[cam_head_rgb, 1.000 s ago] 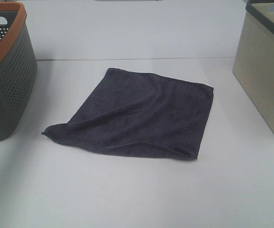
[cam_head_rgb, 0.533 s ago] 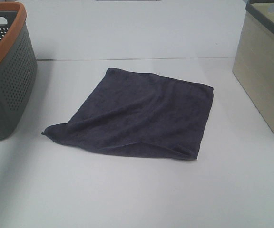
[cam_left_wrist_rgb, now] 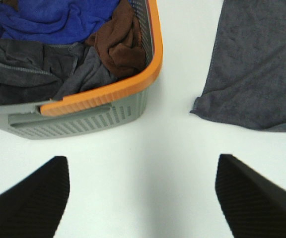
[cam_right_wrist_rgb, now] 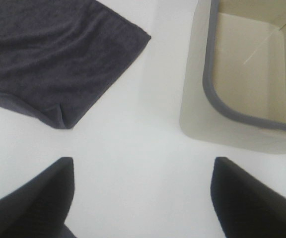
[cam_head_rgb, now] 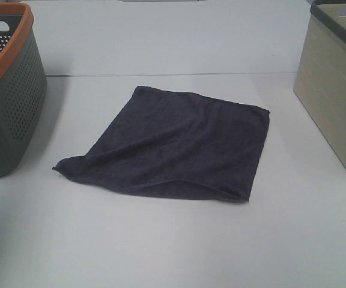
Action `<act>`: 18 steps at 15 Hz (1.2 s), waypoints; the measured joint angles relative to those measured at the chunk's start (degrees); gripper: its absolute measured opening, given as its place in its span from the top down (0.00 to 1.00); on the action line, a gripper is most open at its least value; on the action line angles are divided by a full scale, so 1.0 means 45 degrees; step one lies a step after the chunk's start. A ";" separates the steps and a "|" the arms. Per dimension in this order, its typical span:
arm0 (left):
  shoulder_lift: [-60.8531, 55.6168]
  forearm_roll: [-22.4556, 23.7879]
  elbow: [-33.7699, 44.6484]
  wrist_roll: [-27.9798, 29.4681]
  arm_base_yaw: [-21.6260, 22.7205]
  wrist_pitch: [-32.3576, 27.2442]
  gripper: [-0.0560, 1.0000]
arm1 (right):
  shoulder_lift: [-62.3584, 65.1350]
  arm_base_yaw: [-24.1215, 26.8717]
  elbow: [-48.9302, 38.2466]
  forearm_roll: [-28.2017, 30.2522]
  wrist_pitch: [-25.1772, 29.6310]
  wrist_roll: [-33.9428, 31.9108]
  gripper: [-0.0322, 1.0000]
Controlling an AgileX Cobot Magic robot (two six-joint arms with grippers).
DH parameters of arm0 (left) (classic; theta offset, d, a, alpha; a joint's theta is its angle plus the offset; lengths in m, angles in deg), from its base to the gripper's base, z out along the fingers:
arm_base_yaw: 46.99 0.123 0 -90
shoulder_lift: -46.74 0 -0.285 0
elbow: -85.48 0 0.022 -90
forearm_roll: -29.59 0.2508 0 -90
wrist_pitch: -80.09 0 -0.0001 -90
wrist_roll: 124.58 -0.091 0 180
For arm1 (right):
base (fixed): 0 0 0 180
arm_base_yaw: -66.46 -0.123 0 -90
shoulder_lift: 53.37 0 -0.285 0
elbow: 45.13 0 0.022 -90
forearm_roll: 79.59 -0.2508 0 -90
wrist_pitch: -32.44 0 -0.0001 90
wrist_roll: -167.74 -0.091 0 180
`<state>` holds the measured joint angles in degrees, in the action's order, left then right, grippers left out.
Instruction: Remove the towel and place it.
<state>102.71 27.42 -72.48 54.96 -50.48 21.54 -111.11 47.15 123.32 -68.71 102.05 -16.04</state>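
While nothing is gripped, lies spread on the white tabletop (cam_head_rgb: 173,252): one dark charcoal towel (cam_head_rgb: 176,144), flat, roughly square, diagonal running from the 8 o'clock corner to the 2 o'clock corner in the high view. Flanked by two baskets, both apart from the cloth: one beige, empty-looking bin (cam_head_rgb: 335,90) at 3 o'clock, one grey perforated basket with orange rim (cam_head_rgb: 8,90) at 9 o'clock, holding blue, brown and grey cloths. Seen from the wrists: left end effector (cam_left_wrist_rgb: 142,198) spread wide, bare tabletop between its tips, towel corner up toward 1 o'clock; right end effector (cam_right_wrist_rgb: 143,198) likewise spread, folded towel corner toward 10 o'clock. Neither arm clearly nearer; hard to judge. Count: two end effectors, two baskets, one spread towel.
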 joint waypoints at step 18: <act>-1.0772 -0.1744 0.5437 -0.1210 0.0000 -0.1502 0.23 | 0.9982 0.0000 -0.8149 -0.2763 -0.1821 0.1986 0.22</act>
<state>54.24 19.57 -48.01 49.52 -50.48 14.77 -66.19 47.15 86.65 -81.14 93.86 -7.11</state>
